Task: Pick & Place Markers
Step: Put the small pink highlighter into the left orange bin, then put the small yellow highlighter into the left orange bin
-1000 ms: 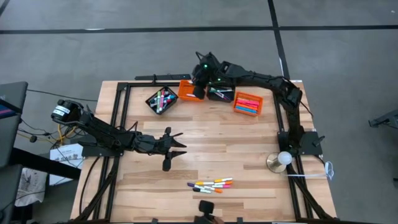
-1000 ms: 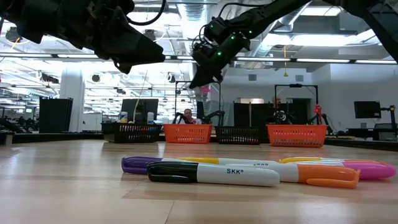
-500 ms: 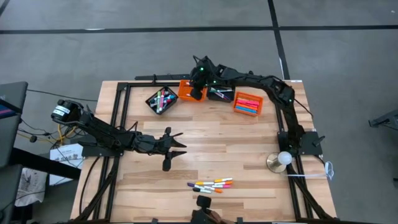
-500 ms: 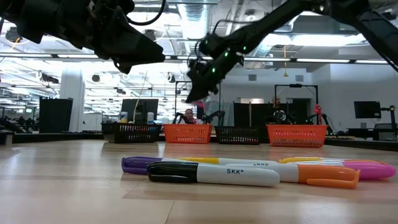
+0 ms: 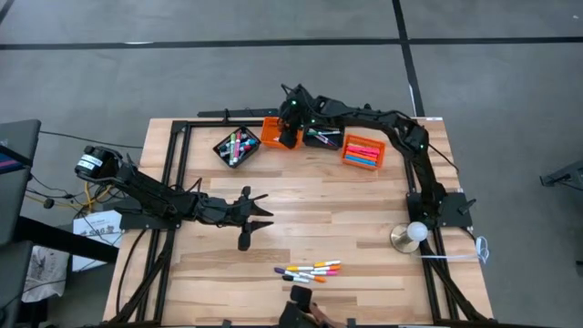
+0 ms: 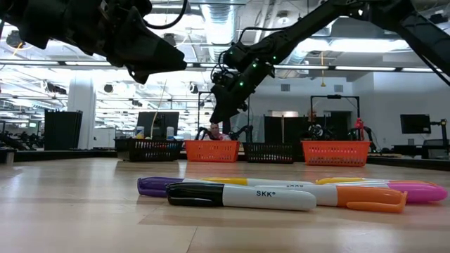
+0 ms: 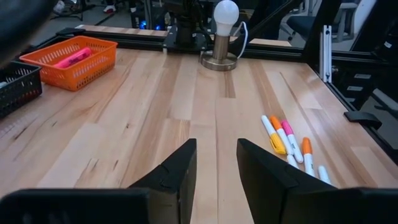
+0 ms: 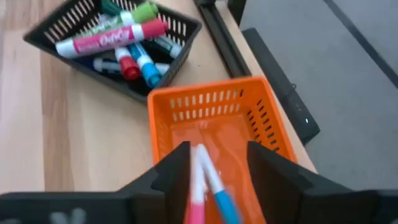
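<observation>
Four bins stood in a row at the upper middle of the high view: a black bin [image 5: 235,147] full of mixed markers, an orange bin [image 5: 275,133], a second black bin [image 5: 323,138] and a second orange bin [image 5: 363,151] with pink and blue markers. A loose cluster of markers [image 5: 310,271] lay on the bench [image 5: 346,210] near the lower centre of that view, and in the low view they filled the foreground, a black-and-white one [image 6: 240,196] in front. A lamp [image 5: 412,235] stood on its round base at the right edge of the bench. The right hand [image 5: 290,123] hung over the first orange bin, its arm stretched across the second black bin. In the right wrist view its fingers [image 8: 171,171] stood parted, with a pink marker [image 8: 196,186] and a blue marker [image 8: 219,186] between them over the bin floor; whether the fingers touched them I cannot tell. The left hand [image 5: 258,216] waited left of centre over bare bench, fingers [image 7: 177,168] apart with a narrow gap and holding nothing, well apart from the loose markers.
</observation>
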Controlling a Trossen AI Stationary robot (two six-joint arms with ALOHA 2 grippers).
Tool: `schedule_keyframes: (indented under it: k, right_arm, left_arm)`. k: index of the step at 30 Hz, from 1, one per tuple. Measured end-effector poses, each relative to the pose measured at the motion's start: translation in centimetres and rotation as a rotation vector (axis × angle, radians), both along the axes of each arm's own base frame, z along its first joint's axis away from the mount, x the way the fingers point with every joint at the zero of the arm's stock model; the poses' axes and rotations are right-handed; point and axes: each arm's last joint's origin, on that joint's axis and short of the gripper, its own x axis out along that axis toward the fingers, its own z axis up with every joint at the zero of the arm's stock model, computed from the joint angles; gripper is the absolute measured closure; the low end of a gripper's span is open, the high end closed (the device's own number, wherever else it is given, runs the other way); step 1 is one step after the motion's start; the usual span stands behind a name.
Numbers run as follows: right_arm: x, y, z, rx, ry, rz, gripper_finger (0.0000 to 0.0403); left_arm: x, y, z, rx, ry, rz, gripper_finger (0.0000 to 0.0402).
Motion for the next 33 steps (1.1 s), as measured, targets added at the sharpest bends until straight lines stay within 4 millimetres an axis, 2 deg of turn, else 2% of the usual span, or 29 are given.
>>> schedule_keyframes:
  k: [5, 8, 11, 17, 21, 24, 26, 30, 33]
  right_arm:
    - [-0.4, 0.3, 0.4, 0.005, 0.037, -0.007, 0.0217]
    - [-1.2, 1.1, 2.2, -0.009, 0.064, 0.03, 0.021]
    - [-2.2, 2.5, 4.8, -0.012, 0.066, 0.05, 0.0209]
    - [-5.1, 7.0, 11.1, -0.043, 0.004, 0.105, 0.0215]
    - [-8.1, 11.0, 13.1, -0.039, -0.038, 0.148, 0.0218]
    - [-10.8, 14.5, 13.3, -0.021, -0.063, 0.187, 0.0218]
    - [-12.7, 17.0, 12.7, -0.009, -0.079, 0.212, 0.0217]
    - [-15.9, 23.0, 10.0, -0.004, -0.057, 0.291, 0.0216]
    - [-17.3, 27.9, 7.2, 0.022, -0.064, 0.346, 0.0218]
  left_arm:
    - [0.0, 0.0, 0.0, -0.034, 0.0, 0.01, 0.0287]
    - [0.0, 0.0, 0.0, -0.04, 0.002, 0.012, 0.0287]
    - [0.2, -0.2, -0.6, -0.031, 0.027, 0.008, 0.0287]
    - [2.0, -1.4, -1.9, -0.016, 0.087, -0.009, 0.0287]
    - [3.7, -2.7, -2.0, -0.009, 0.099, -0.034, 0.0287]
    - [4.3, -3.5, -1.9, -0.015, 0.098, -0.046, 0.0287]
    - [4.5, -4.0, -1.7, -0.032, 0.1, -0.055, 0.0287]
    - [4.5, -4.8, -1.4, -0.071, 0.096, -0.064, 0.0287]
    - [4.4, -5.4, -1.2, -0.079, 0.09, -0.069, 0.0287]
